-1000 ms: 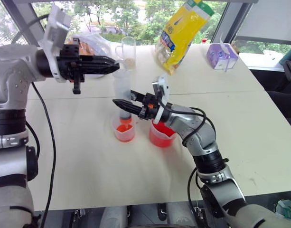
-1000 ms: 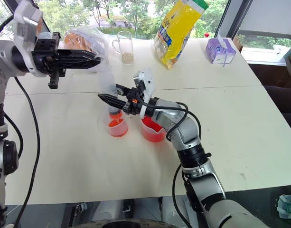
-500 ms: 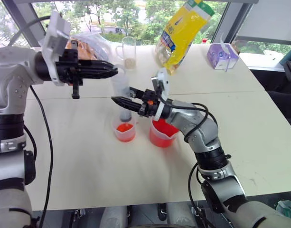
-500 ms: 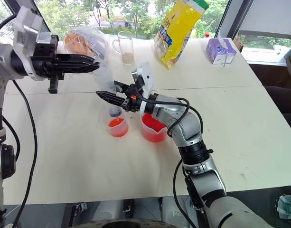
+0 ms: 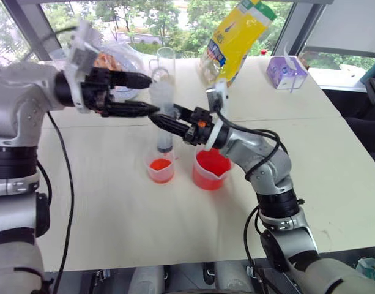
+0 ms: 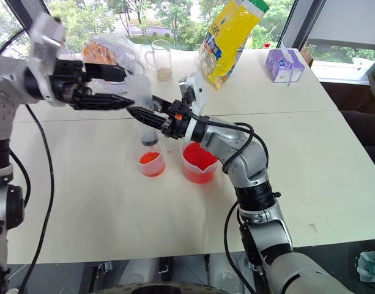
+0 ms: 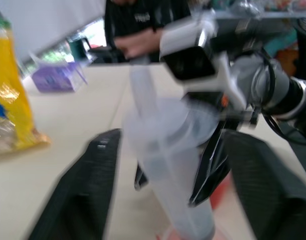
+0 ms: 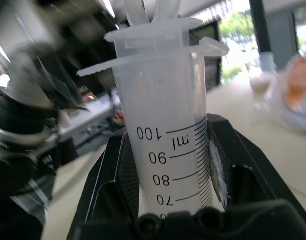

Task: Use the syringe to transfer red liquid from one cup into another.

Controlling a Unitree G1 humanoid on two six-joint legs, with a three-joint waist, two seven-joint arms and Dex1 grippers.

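Note:
The syringe (image 5: 165, 125) stands upright, a large clear barrel with printed scale marks (image 8: 168, 135), its lower end hanging just above the smaller cup (image 5: 161, 170), which holds a little red liquid (image 6: 150, 158). My right gripper (image 5: 158, 119) is shut on the barrel from the right. At the syringe's top my left gripper (image 5: 154, 94) is open, one finger on each side (image 7: 88, 192) and touching nothing. The larger beaker (image 5: 210, 171), deep red, stands right of the smaller cup and under my right forearm.
At the back of the table are a tall handled glass (image 5: 165, 61), a clear bag with orange contents (image 5: 117, 58), a yellow bag (image 5: 236, 37) and a purple box (image 5: 285, 72). A person (image 7: 143, 27) is beyond the table in the left wrist view.
My left gripper has opened and now straddles the syringe's top. My right gripper has lifted the syringe, so its tip has risen out of the smaller cup.

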